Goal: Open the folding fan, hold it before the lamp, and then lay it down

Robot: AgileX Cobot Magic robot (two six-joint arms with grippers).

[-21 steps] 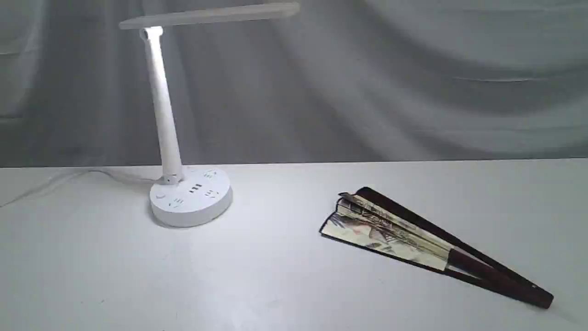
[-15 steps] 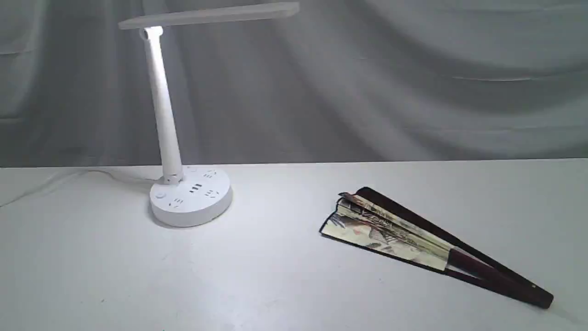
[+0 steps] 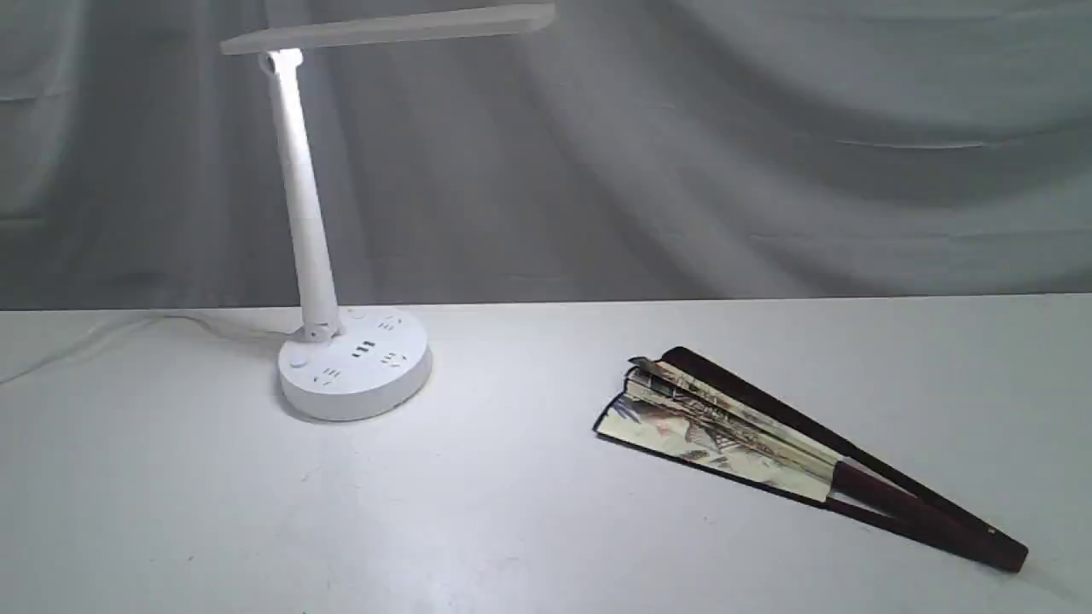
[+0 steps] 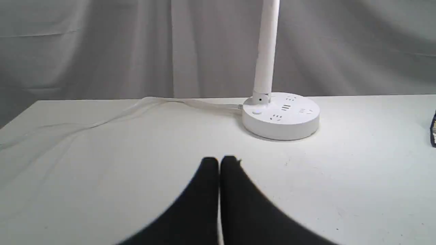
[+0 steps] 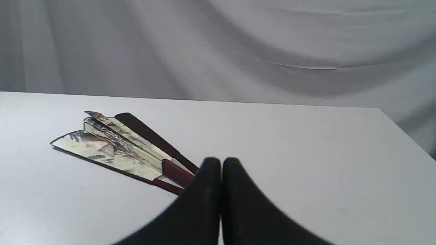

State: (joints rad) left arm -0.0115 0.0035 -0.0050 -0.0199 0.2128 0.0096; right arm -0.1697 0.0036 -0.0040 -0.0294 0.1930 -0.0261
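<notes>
In the exterior view the lamp [image 3: 354, 367] stands on the bench [image 3: 171, 512] with its light bar high over the base. The fan [image 3: 768, 443] lies flat on the bench, well apart from the lamp and on the right arm's side of it. Only a few pleats are fanned out. Its paper end points toward the lamp and its dark rib end points away. Neither arm shows here, so I judge the task is at its very start, with the fan not yet picked up or opened.

In the left wrist view the left pincer [image 4: 219, 160] is clenched with its tips together, grasping nothing, and hangs over bare bench short of the lamp's base [image 4: 281, 115]. A cable [image 4: 136, 105] trails off behind the base. Only a dark sliver of the fan [image 4: 433, 129] shows at the picture's edge, far past the lamp from this pincer.

In the right wrist view the right pincer [image 5: 221, 160] is likewise clenched and empty. The fan [image 5: 129, 146] lies just ahead of it, and its maroon ribs run behind the black fingers, which hide the pivot end. I cannot tell whether they touch. The lamp is out of this picture.

The next move likely calls for this pincer to part its tips and close on the ribs near the pivot, so the other arm can draw a guard outward.
</notes>
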